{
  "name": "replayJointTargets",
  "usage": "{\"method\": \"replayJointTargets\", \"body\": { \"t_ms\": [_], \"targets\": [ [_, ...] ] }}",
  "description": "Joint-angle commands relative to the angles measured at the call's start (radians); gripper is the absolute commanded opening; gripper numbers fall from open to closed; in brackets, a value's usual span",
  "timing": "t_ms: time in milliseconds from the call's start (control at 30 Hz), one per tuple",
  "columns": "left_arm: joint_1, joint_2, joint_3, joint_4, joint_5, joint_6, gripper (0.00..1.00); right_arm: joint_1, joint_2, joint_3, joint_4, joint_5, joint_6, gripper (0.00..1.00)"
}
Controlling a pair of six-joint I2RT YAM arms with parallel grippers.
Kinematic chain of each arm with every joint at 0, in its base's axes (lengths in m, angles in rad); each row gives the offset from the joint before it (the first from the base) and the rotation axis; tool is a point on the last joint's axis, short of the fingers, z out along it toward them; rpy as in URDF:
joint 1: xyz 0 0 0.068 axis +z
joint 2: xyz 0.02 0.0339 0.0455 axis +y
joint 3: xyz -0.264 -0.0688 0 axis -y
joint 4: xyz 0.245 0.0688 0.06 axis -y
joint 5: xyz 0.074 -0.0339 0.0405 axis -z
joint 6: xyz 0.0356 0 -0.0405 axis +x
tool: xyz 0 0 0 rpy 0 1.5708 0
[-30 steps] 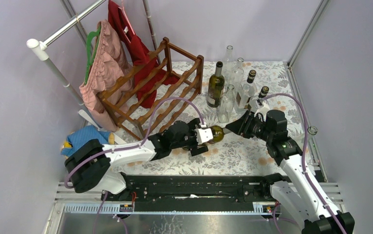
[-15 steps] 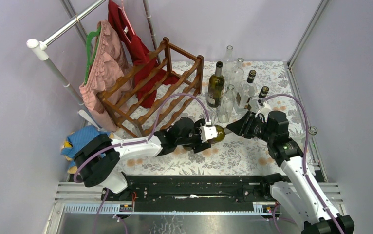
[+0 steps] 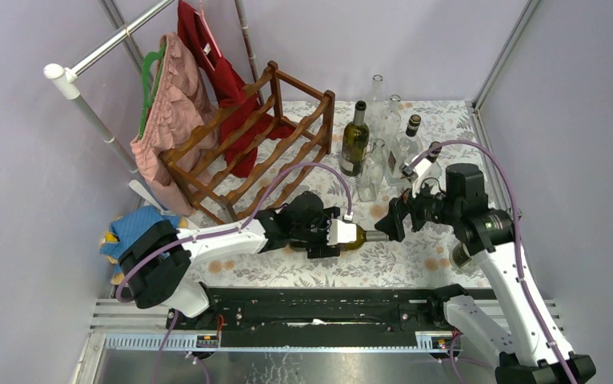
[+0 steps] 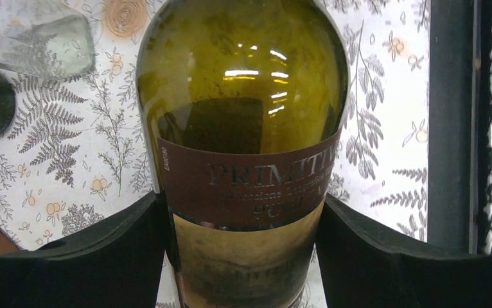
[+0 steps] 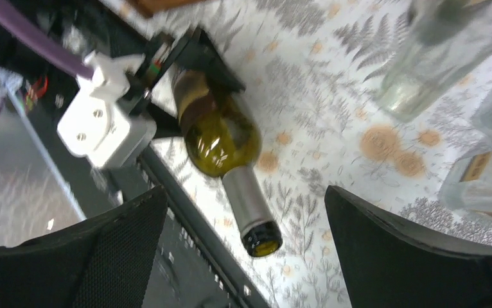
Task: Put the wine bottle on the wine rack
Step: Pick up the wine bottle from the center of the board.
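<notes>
The wine bottle [image 3: 358,235] is olive green with a dark brown label and a silver-capped neck. It lies level above the table with its neck pointing right. My left gripper [image 3: 337,236] is shut on its body, and in the left wrist view both black fingers [image 4: 115,256] press the labelled sides of the bottle [image 4: 243,96]. My right gripper [image 3: 391,220] is open at the neck end. In the right wrist view the bottle's neck [image 5: 250,205] sits untouched in the gap of the right gripper [image 5: 243,212]. The wine rack [image 3: 247,152], dark reddish-brown wood, stands at the back left.
Several upright bottles stand back right, a dark green one [image 3: 354,140] and clear glass ones [image 3: 371,172]. Pink and red clothes [image 3: 167,104] hang on a white rail behind the rack. A blue toy [image 3: 131,228] lies at the left edge. The black base rail [image 3: 319,308] runs along the near edge.
My right gripper has opened and let go of the bottle's neck. The left gripper closed on the bottle's body and now carries it alone, slightly nearer.
</notes>
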Motion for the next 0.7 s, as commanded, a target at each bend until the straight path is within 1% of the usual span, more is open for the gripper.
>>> {"method": "replayJointTargets", "body": {
  "t_ms": [0,67,200,367,467,567,667],
  "targets": [
    [-0.006,-0.02,0.078,-0.076,0.023,0.153,0.0,0.002,0.119,0.113,-0.369,-0.16,-0.426,1.0],
    [-0.007,-0.016,0.092,-0.091,0.018,0.17,0.0,0.003,0.172,0.132,-0.411,-0.177,-0.461,1.0],
    [-0.01,-0.02,0.116,-0.096,0.008,0.187,0.0,0.003,0.238,0.137,-0.41,-0.13,-0.501,0.98],
    [-0.023,-0.027,0.125,-0.096,-0.022,0.199,0.0,0.007,0.229,0.081,-0.341,-0.206,-0.426,0.95],
    [-0.027,-0.032,0.125,-0.096,-0.033,0.203,0.0,0.017,0.236,0.058,-0.322,-0.186,-0.403,0.93],
    [-0.028,-0.041,0.129,-0.096,-0.043,0.212,0.0,0.021,0.26,0.066,-0.325,-0.174,-0.407,0.9],
    [-0.029,-0.05,0.136,-0.099,-0.049,0.222,0.0,0.029,0.29,0.079,-0.332,-0.153,-0.409,0.86]
  ]
}}
